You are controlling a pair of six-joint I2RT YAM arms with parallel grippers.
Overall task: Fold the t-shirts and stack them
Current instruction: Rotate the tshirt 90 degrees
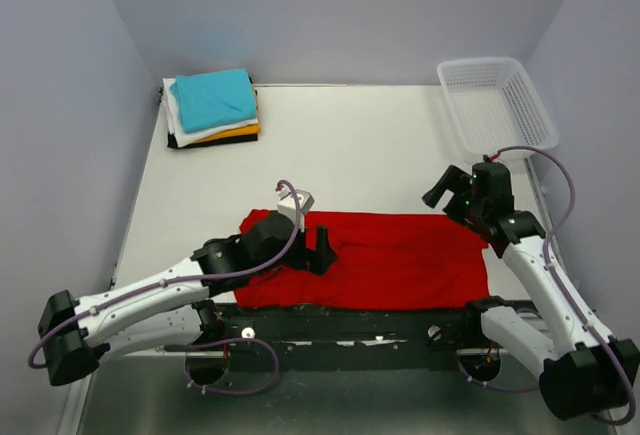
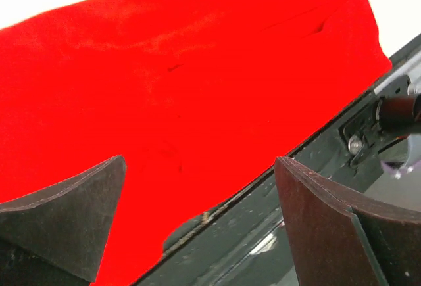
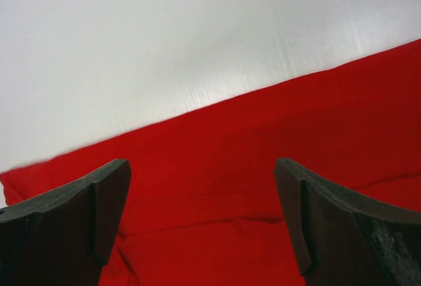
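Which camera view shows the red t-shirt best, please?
The top external view: the red t-shirt shows almost whole there, spread flat. Each wrist view shows only a close patch: the left its near edge, the right another edge against the white table.

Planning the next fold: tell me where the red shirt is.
Top view: the red shirt lies spread along the table's near edge, centred; the folded stack sits in the far-left corner, the basket far-right.

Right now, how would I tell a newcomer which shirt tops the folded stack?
Look to the far left corner of the white table, opposite the white basket. A small stack of folded shirts sits there. The top one is the teal shirt, above white, orange and black layers.
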